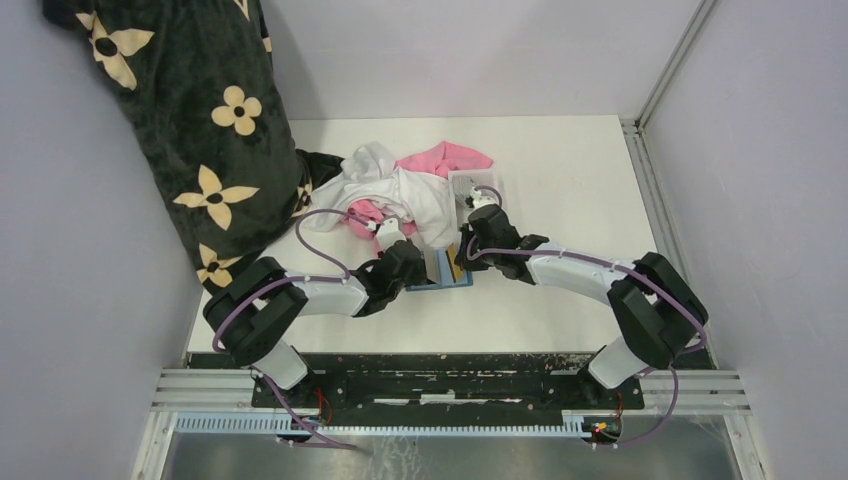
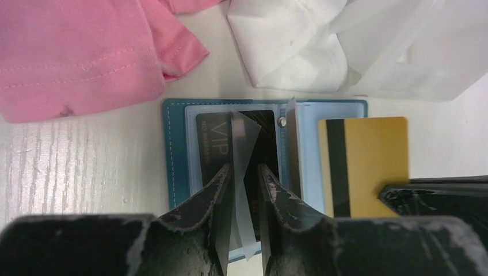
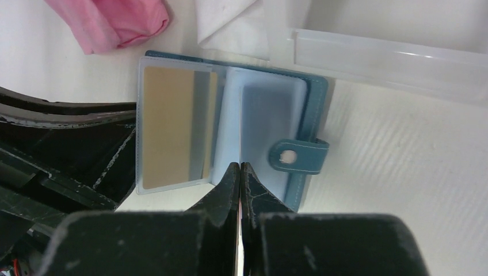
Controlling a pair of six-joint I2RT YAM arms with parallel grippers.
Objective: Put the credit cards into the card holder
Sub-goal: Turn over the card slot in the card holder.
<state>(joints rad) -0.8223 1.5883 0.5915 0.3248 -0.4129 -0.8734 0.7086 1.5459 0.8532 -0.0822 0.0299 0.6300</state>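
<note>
The teal-blue card holder (image 1: 440, 284) lies open between my two grippers, with its clear sleeves fanned out. In the left wrist view the card holder (image 2: 175, 149) holds a dark "VIP" card (image 2: 210, 144) in a sleeve. A gold-tan card (image 2: 374, 161) with a black stripe lies over its right half. My left gripper (image 2: 246, 172) is slightly open, its fingers either side of a loose clear sleeve leaf. My right gripper (image 3: 240, 167) is shut on a thin pale sheet seen edge-on, either card or sleeve. The gold card (image 3: 167, 132) shows to its left. No grey card shows.
A clear plastic tray (image 3: 391, 57) stands just beyond the card holder. A pink cloth (image 2: 75, 52) and a white cloth (image 2: 293, 46) are heaped at its far side. A dark flowered fabric (image 1: 190, 120) hangs at the back left. Both arms crowd the wallet.
</note>
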